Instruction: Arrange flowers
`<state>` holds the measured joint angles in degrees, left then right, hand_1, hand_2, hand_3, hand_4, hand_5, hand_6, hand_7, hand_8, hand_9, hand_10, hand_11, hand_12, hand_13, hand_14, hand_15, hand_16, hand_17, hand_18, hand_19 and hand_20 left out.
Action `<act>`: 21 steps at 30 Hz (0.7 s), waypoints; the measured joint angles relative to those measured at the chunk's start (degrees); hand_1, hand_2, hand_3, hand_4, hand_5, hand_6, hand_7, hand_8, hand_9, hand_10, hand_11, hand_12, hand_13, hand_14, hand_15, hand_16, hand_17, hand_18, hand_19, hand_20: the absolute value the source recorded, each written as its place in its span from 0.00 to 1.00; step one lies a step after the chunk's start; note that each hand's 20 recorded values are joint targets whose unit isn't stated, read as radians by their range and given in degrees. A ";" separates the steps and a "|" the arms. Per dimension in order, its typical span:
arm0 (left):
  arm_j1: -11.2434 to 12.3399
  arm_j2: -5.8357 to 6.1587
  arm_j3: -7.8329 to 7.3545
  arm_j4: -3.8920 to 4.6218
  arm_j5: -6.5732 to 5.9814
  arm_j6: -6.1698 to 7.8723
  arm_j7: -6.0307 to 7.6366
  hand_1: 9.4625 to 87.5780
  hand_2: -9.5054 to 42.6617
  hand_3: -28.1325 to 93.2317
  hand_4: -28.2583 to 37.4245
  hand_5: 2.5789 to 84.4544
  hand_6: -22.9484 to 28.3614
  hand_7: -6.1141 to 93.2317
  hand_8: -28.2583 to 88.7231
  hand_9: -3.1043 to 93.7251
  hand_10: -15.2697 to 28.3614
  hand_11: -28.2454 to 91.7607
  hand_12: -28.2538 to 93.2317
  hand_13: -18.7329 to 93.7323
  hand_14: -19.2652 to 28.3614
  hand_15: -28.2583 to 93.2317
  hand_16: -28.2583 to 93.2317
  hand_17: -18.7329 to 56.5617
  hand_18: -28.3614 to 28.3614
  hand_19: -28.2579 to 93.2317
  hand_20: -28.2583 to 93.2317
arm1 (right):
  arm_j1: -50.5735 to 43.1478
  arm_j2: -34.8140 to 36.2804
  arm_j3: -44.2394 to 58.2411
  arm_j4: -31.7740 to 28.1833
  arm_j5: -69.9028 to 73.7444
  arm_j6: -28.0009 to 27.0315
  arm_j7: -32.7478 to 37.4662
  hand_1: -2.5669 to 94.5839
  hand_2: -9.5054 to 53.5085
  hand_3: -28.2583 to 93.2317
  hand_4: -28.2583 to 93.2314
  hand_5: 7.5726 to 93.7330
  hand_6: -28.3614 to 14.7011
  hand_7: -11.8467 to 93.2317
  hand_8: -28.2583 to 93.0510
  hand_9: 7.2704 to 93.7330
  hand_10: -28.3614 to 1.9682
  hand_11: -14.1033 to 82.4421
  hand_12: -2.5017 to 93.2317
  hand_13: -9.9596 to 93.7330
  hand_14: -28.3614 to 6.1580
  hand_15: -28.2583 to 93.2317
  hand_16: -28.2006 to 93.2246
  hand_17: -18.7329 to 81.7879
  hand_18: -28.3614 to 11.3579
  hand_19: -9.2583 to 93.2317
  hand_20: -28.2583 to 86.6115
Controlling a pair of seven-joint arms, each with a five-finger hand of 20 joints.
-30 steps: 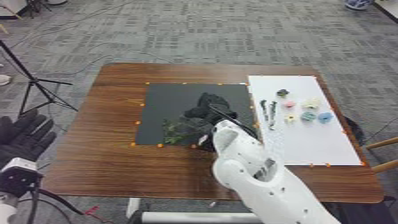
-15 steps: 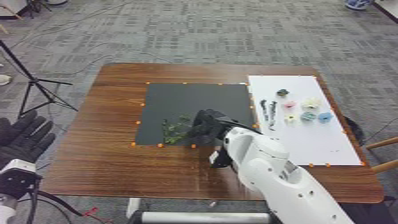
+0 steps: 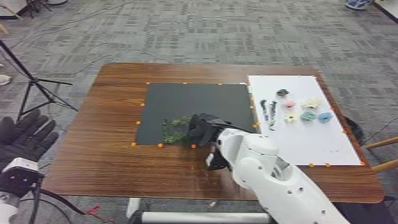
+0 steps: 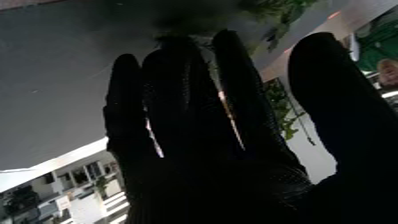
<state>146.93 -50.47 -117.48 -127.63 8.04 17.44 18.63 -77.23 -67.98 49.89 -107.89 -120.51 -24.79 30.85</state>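
Note:
In the head view my right hand (image 3: 206, 129) is over the lower right part of the black mat (image 3: 191, 102), beside green leafy stems (image 3: 175, 131) lying on it. The right wrist view has the right hand (image 4: 191, 120) with straight fingers and its thumb apart; green foliage (image 4: 282, 15) is beyond the fingertips. On the white sheet (image 3: 311, 142) lie two dark stems (image 3: 272, 115), a pink flower (image 3: 289, 104), a cream flower (image 3: 311, 103), blue flowers (image 3: 324, 117) and a small dark flower (image 3: 282, 92). My left hand (image 3: 27, 135) is open off the table's left side.
The brown table (image 3: 107, 165) carries the mat and the sheet, with small orange markers along their edges. A black tripod (image 3: 40, 80) stands on the floor at the left. A chair (image 3: 384, 155) is beside the table's right edge.
My right hand has come down the mat toward its near edge and slightly left, close to the leafy stems. The left hand has hardly moved.

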 measured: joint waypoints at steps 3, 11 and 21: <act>0.27 -0.04 -0.12 -0.03 -0.03 0.00 0.09 0.22 0.44 0.82 0.03 0.45 0.60 0.16 0.18 0.37 0.66 0.36 0.34 0.36 0.68 0.41 0.23 0.22 0.69 0.36 0.33 | 0.00 0.01 -0.02 -0.03 -0.23 -0.15 0.68 0.34 0.25 0.88 0.07 0.59 0.42 0.19 0.15 0.61 0.21 0.41 0.25 0.57 0.18 0.92 0.47 0.36 0.00 0.78 0.61; 0.51 -0.22 -0.12 -0.05 -0.03 -0.01 0.05 0.22 0.45 0.82 0.03 0.45 0.61 0.16 0.18 0.37 0.66 0.36 0.34 0.36 0.68 0.41 0.23 0.22 0.69 0.37 0.33 | 1.01 -0.30 -1.11 -0.10 0.41 -0.28 6.13 0.33 0.27 0.87 0.07 0.57 0.32 0.16 0.15 0.61 0.14 0.44 0.27 0.58 0.16 0.92 0.49 0.39 0.00 0.80 0.62; 0.49 -0.23 -0.06 -0.05 0.00 0.01 0.03 0.22 0.45 0.81 0.03 0.45 0.61 0.16 0.18 0.37 0.66 0.36 0.34 0.36 0.68 0.41 0.23 0.21 0.69 0.37 0.33 | 1.25 -0.97 -1.76 -0.81 2.49 0.49 11.15 0.32 0.28 0.85 0.08 0.54 0.45 0.18 0.16 0.62 0.13 0.44 0.26 0.59 0.15 0.90 0.50 0.40 0.00 0.80 0.61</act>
<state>147.42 -50.69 -117.54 -127.68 8.04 17.44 18.66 -75.98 -68.95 48.13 -108.70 -118.02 -24.30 42.00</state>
